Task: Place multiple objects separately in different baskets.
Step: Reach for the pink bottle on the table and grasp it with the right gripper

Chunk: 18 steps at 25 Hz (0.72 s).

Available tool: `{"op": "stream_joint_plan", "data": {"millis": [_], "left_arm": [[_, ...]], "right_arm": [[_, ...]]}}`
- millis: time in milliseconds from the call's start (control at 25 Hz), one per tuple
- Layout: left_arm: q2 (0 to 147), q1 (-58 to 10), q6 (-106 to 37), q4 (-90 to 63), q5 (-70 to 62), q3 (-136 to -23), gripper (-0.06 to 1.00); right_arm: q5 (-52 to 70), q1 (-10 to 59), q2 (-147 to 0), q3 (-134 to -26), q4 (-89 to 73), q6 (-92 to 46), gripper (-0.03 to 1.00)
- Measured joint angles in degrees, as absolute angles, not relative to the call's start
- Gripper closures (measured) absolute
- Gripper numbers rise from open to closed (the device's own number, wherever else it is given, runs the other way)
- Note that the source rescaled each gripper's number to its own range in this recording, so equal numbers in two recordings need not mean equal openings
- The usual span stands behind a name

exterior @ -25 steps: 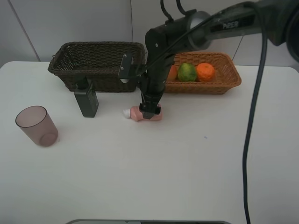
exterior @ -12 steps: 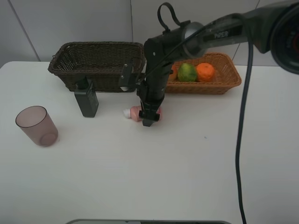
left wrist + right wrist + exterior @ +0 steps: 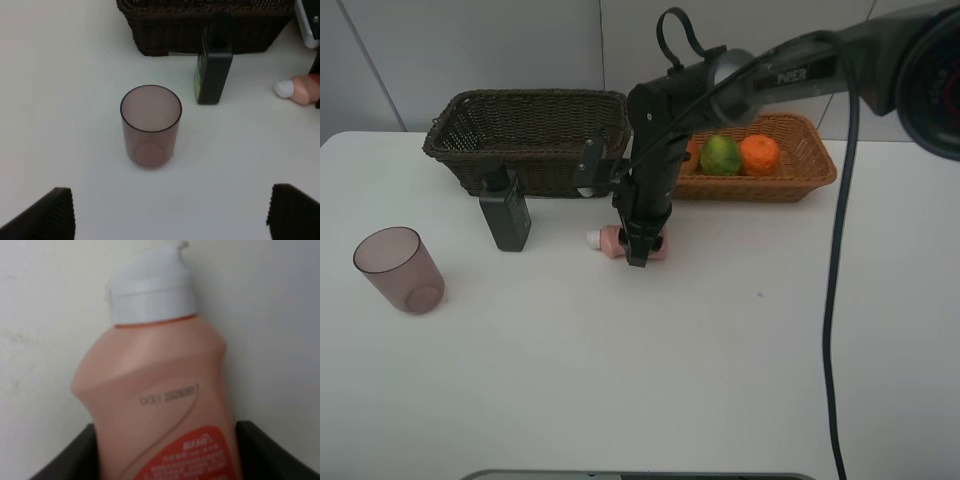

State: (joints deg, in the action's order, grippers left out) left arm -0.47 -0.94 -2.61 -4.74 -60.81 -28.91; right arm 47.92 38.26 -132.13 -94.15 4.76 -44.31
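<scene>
pink bottle [image 3: 608,241] on its side, clamped in right gripper [image 3: 639,249]

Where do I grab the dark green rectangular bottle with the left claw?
Probably across the flat sides of the dark green rectangular bottle, below its cap, coming from above or the front: it stands upright, with the dark brown wicker basket close behind.
</scene>
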Motion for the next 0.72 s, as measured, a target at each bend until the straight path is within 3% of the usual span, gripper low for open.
{"op": "stream_joint_plan", "data": {"millis": [720], "left_arm": [[-0.47, -0.94, -2.61, -4.74, -60.81, -28.91, -0.05]], "right_arm": [[50.77, 38.26, -128.64, -93.87, 3.20, -44.31, 0.95]]}}
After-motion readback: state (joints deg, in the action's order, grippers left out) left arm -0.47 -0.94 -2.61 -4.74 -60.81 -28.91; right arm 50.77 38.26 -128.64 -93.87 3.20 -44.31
